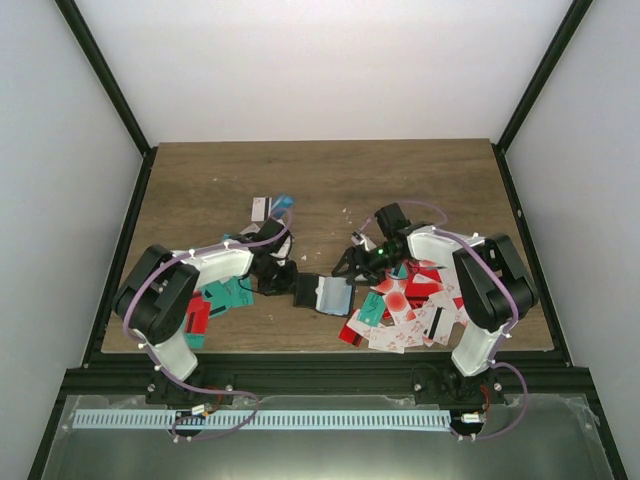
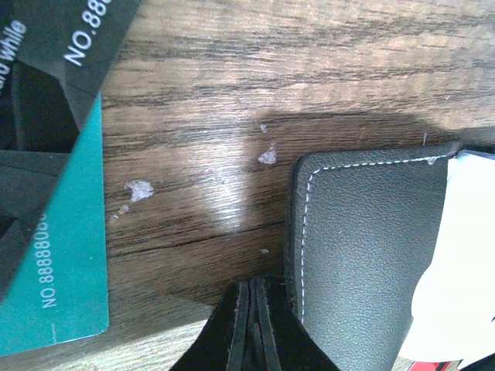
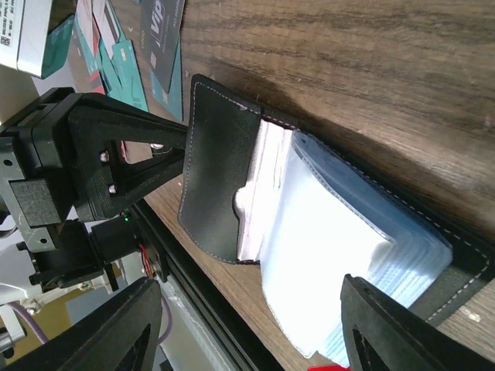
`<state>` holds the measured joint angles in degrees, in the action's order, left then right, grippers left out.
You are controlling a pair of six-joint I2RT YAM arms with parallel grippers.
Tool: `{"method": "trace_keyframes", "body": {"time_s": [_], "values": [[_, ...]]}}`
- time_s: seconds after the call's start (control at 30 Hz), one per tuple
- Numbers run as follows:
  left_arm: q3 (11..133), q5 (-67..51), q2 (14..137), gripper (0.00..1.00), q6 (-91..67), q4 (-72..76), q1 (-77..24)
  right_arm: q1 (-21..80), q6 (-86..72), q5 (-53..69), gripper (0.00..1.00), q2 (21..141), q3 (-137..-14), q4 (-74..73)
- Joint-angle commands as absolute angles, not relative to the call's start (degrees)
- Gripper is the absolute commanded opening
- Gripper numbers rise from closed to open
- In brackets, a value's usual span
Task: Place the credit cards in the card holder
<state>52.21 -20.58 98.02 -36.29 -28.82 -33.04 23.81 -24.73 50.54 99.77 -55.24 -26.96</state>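
From above we see the card holder (image 1: 322,294) lying open on the table (image 1: 330,180) between the two arms, with most of the credit cards (image 1: 410,300) heaped to its right. In the left wrist view, the left gripper (image 2: 251,313) is pressed together on the holder's black cover, beside a teal card (image 2: 69,255). In the right wrist view, the right gripper (image 3: 247,292) is spread wide over the pale sleeves (image 3: 332,255)

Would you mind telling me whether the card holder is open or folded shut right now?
The card holder is open: its black cover lies spread on the table and its pale sleeves fan out.
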Motion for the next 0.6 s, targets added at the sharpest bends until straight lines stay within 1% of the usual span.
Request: {"method": "trace_keyframes", "body": {"time_s": [0.0, 0.13, 0.57], "values": [[51.96, -16.87, 98.72, 0.04, -36.13, -32.14, -33.00, 24.17, -25.86, 52.17, 0.65, 99.36, -54.29, -25.47], [51.72, -16.79, 98.96, 0.04, -36.12, -32.01, -33.04, 24.24, -26.03, 49.89, 0.65, 99.41, -54.06, -26.24], [51.70, -16.53, 99.27, 0.04, -35.85, -32.02, -33.05, 24.94, -27.44, 49.95, 0.66, 101.09, -52.92, -24.27]]}}
